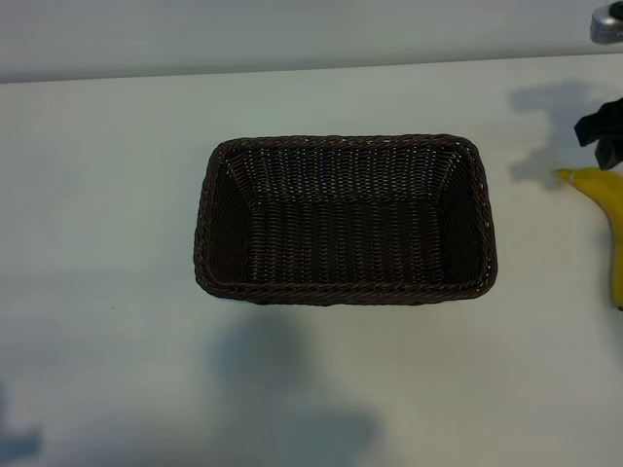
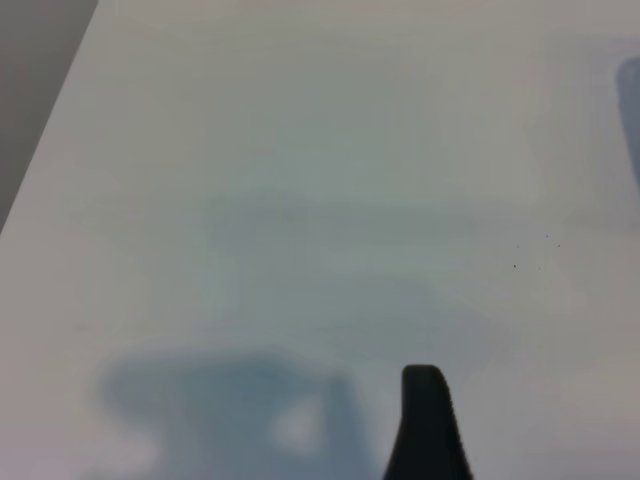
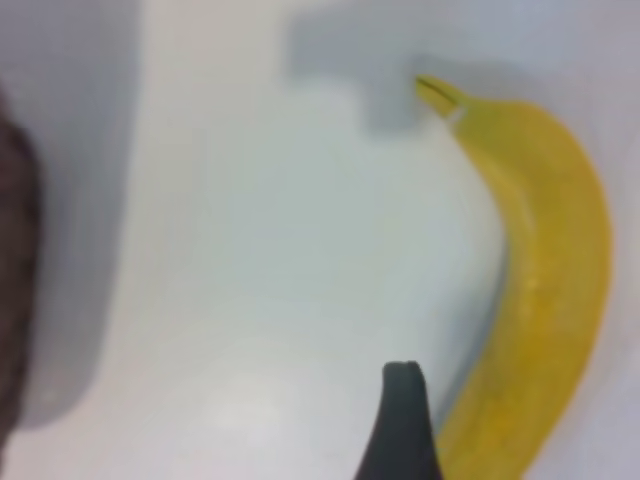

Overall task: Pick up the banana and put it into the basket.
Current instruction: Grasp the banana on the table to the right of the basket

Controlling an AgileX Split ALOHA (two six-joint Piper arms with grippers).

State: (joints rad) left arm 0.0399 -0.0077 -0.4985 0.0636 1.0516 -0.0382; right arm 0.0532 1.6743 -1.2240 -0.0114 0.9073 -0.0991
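The dark-brown woven basket (image 1: 346, 292) stands empty in the middle of the white table. The yellow banana (image 1: 608, 229) lies at the far right edge of the exterior view, stem tip toward the basket, its body partly cut off. My right gripper (image 1: 601, 131) hovers just behind the stem tip. In the right wrist view the banana (image 3: 545, 270) lies flat on the table beside one dark fingertip (image 3: 403, 400); the gripper (image 3: 323, 440) is open and holds nothing. A strip of the basket (image 3: 15, 270) shows at that view's edge. My left gripper (image 2: 323, 440) is open over bare table, with one fingertip (image 2: 425, 400) showing.
The white table (image 1: 117, 243) spreads all around the basket, with its back edge near the top of the exterior view. A metal part (image 1: 606, 21) sits at the back right corner. The left wrist view shows a table edge (image 2: 45, 150).
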